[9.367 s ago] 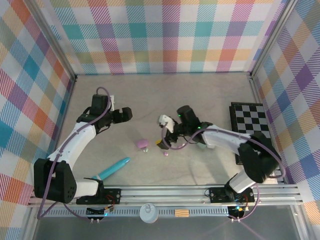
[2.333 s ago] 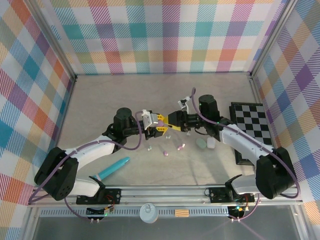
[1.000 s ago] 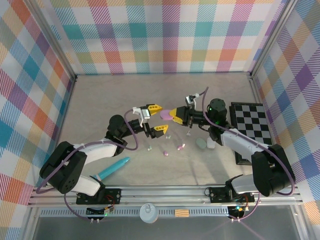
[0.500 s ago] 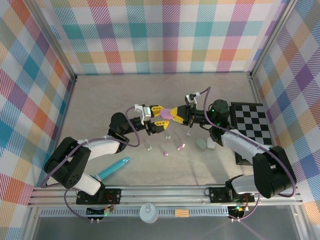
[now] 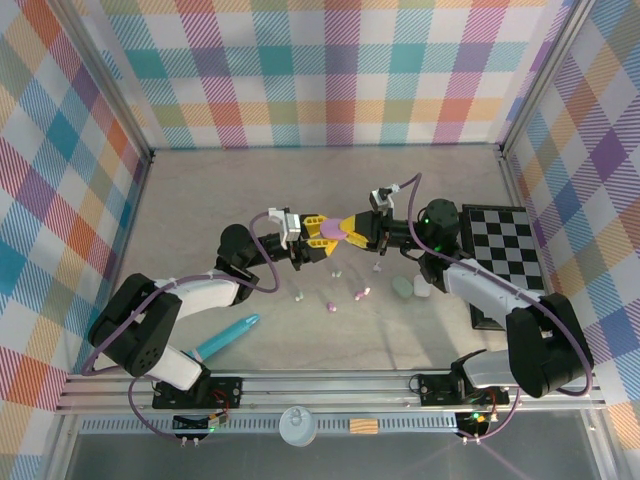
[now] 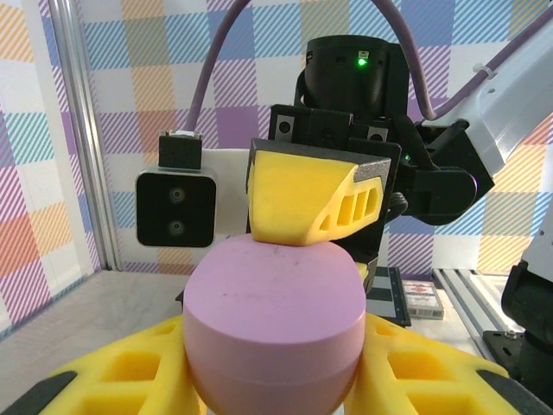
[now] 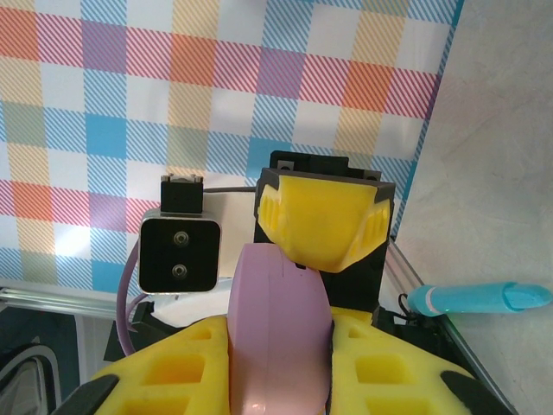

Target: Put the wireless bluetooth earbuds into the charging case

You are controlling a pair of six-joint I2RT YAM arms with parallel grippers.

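Observation:
A closed pastel purple charging case (image 5: 328, 229) hangs in mid-air over the table's middle, gripped from both sides. My right gripper (image 5: 350, 228) is shut on it, its yellow fingers (image 7: 164, 372) pressing the case (image 7: 278, 328). My left gripper (image 5: 314, 228) faces it, and its fingers (image 6: 112, 380) press both flanks of the case (image 6: 273, 311). Tiny earbuds lie on the table below: two purple ones and three pale ones (image 5: 298, 297).
A mint case (image 5: 402, 287) and a white case (image 5: 422, 288) sit right of the earbuds. A long turquoise stick (image 5: 228, 337) lies at the front left. A black-and-white checkered board (image 5: 505, 250) rests by the right wall. Plaid walls enclose the table.
My left gripper, wide open a second ago, has slid onto the purple case and closed its fingers against it. The right gripper has kept its hold on the case.

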